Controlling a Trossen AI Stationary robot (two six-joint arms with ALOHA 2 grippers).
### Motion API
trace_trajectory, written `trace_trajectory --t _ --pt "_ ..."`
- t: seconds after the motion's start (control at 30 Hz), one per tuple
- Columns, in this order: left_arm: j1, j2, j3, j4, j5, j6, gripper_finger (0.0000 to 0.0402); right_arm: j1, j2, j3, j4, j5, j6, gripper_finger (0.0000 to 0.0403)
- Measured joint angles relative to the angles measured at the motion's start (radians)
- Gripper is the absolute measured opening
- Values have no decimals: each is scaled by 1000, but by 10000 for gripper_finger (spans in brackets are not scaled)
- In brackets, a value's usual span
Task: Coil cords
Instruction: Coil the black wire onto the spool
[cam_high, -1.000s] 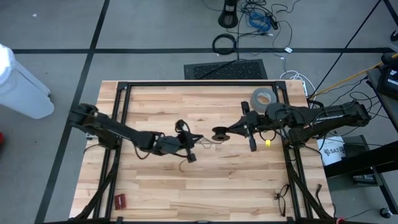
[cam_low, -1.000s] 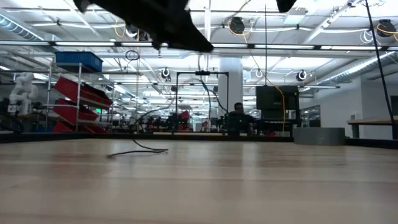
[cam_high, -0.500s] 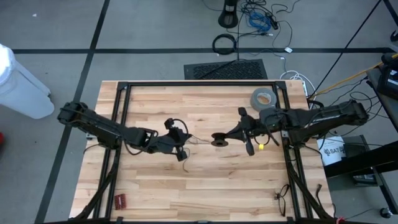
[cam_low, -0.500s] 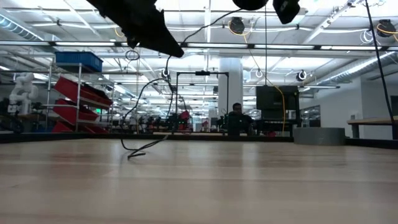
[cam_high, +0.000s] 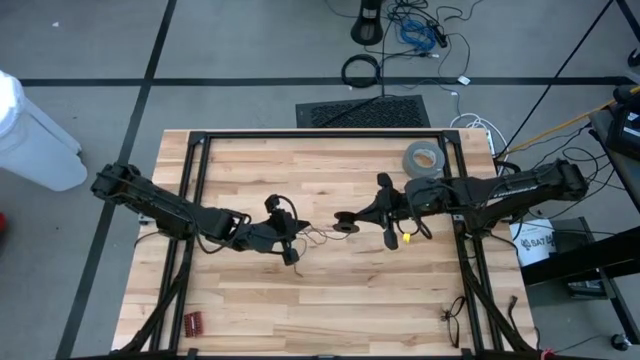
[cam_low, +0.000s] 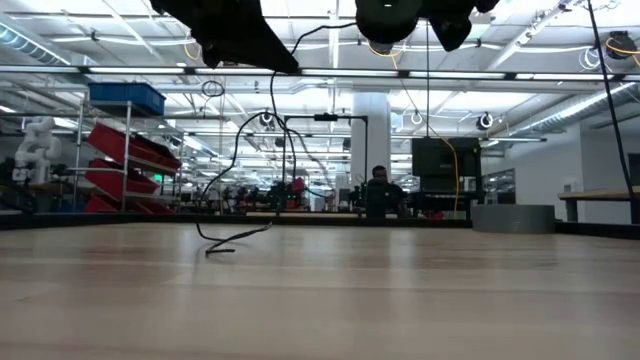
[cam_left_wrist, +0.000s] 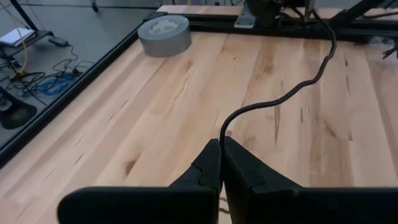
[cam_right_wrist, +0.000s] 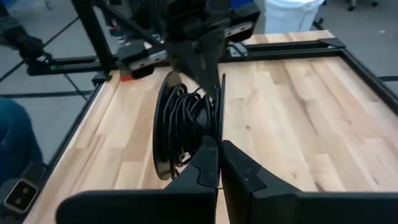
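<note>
High view shows the 2 arms meeting over the middle of the wooden table (cam_high: 330, 300), and the layout reads like a winding job: the right gripper (cam_high: 343, 222) holds a dark spool (cam_right_wrist: 180, 134) on edge, its fingers (cam_right_wrist: 208, 168) pinched tight on the rim, so the reel faces the other arm and can take up wire. The left gripper (cam_high: 290, 232) sits just beside it, its fingers (cam_left_wrist: 214, 165) squeezed together on the cord (cam_left_wrist: 280, 99), which I'd guess keeps the strand taut and guided while it is laid on. From table height the thin black cord (cam_low: 250, 170) hangs down from the raised grippers in a loose curve, and its free end rests on the boards, so some slack is not yet wound. Part of it is already bundled on the spool in several turns. The table is pale planking framed by a black metal rail (cam_high: 320, 133). A grey tape roll (cam_high: 424, 158) lies near the far edge, well apart from the work, and a small red object (cam_high: 192, 322) sits at the near left corner. Beyond is an open workshop with red bins on shelving (cam_low: 130, 150) and a person (cam_low: 378, 190) seated far off.
</note>
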Motion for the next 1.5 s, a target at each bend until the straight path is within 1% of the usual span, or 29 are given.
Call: trace_trajectory --t 0.23,0.3,0.4,0.57,0.67,0.77,1.0,1.07,1.2,1.3,1.37,1.5 --pt "0 -30 0 -82 -17 -32 11 10 8 0 -1 -71 -21 0" --pt "0 -40 0 -128 -41 -55 11 20 8 0 -1 -73 -24 0" --pt "0 -61 0 -145 -47 -77 11 29 8 0 1 -72 -27 0" --pt "-14 -74 0 -103 -44 -78 11 34 25 0 3 -23 -30 0" --pt "-15 -74 7 -75 -1 -73 11 33 55 0 8 0 -40 0" --pt "-15 -74 8 -29 8 -71 11 33 87 0 18 34 -49 0" --pt "-18 -74 9 -5 12 -52 11 33 145 0 26 33 -56 0" --pt "-18 -80 9 -8 12 -52 11 33 151 0 26 28 -67 0" --pt "-18 -106 9 -7 7 -51 11 33 152 0 26 -20 -76 0" --pt "-18 -131 9 -3 7 -53 11 39 152 0 32 -19 -76 0" --pt "-18 -142 9 11 5 -58 11 39 152 0 40 4 -76 0" --pt "-18 -148 9 58 6 -61 11 39 152 0 71 93 -76 0"
